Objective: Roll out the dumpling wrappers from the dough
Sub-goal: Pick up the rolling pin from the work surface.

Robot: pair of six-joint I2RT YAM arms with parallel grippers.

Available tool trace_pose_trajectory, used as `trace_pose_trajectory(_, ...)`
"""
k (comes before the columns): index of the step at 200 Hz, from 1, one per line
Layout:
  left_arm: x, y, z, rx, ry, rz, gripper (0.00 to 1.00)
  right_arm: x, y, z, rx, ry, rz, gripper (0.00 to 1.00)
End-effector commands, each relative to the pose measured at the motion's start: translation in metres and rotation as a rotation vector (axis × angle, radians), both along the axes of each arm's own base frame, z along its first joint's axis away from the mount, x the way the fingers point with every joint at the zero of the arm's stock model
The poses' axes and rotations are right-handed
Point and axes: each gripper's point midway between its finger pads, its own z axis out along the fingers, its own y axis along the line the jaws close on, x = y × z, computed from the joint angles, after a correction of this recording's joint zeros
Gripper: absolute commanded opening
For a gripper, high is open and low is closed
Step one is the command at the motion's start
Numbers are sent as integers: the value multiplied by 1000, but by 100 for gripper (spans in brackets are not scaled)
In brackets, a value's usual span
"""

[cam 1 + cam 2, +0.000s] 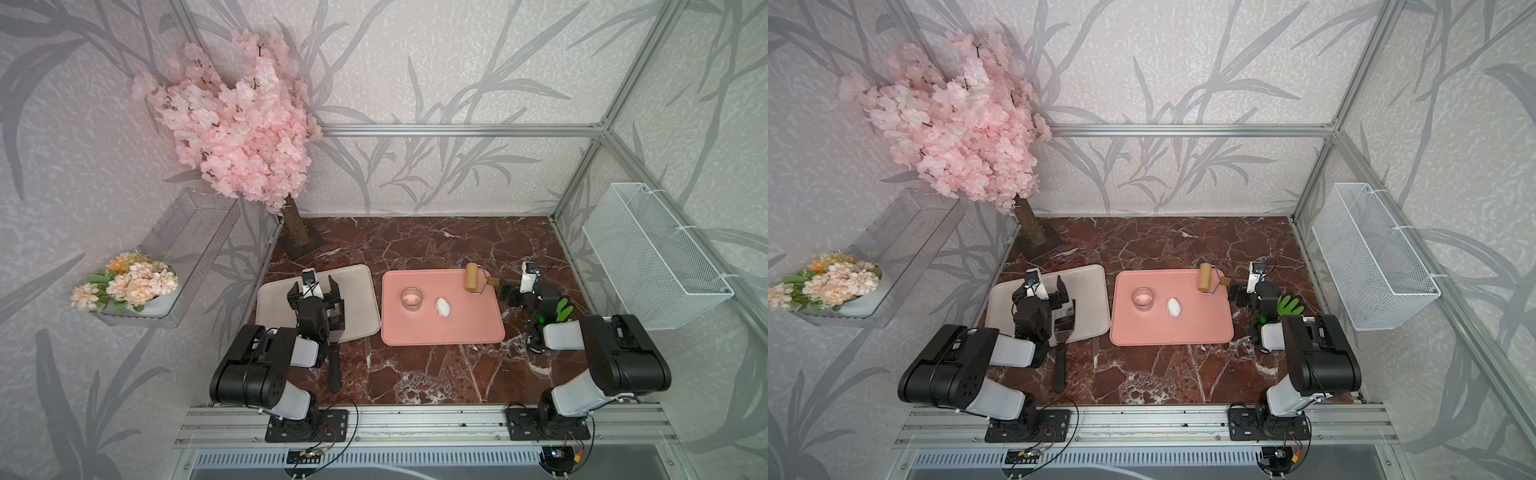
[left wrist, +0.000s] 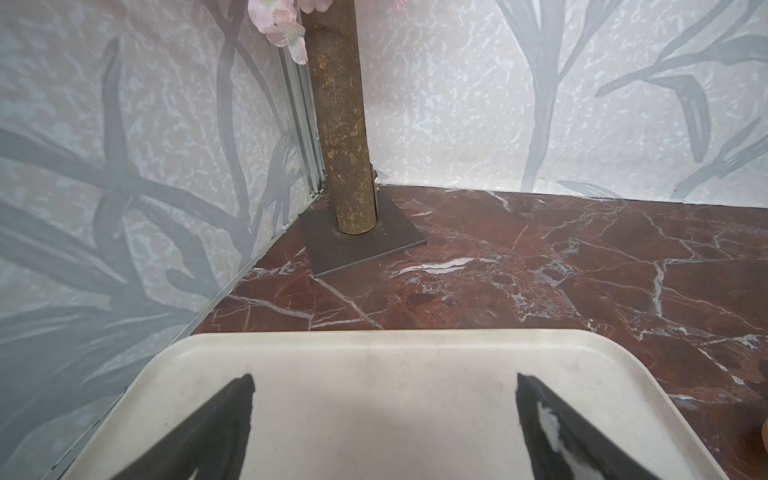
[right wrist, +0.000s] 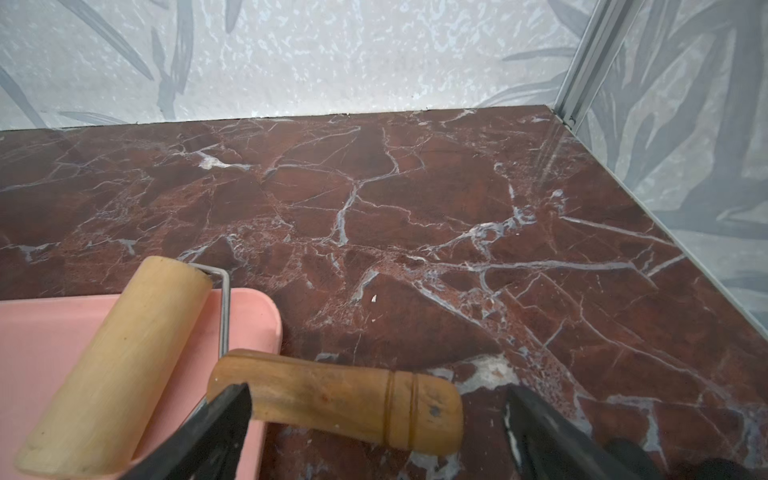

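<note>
Pink tray (image 1: 457, 328) sits mid-way across the marble table (image 3: 415, 208), and I see the dough (image 1: 443, 306) on it as a small white oval lump, near a clear glass cup (image 1: 412, 299) but not touching it. At the tray's far right corner the wooden roller (image 3: 116, 365) lies with its drum on the tray and its handle (image 3: 353, 399) jutting out over the marble. My right gripper (image 3: 379, 392) is spread wide with that handle lying below its fingers; I can't tell whether either finger touches the wood. My left gripper (image 2: 384, 382) hangs over the beige tray (image 2: 374, 345), fingers wide apart above its bare surface.
</note>
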Motion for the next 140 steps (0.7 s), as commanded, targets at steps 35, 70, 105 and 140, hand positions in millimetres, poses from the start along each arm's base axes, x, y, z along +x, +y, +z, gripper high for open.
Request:
trace_pose_trajectory(35,4,4,10,-15,-42,23,100,8,-4,12,-15,-47,-14,99)
trace_pose_trajectory(70,5,4,10,-16,-42,22,100,8,-4,12,-15,-48,-14,99)
trace_pose_trajectory(105,5,4,9,-16,-39,20,100,8,-4,13,-15,-48,-14,99)
trace_pose_trajectory(140,6,8,13,-23,-28,51,100,4,-16,30,-13,-65,-89,99)
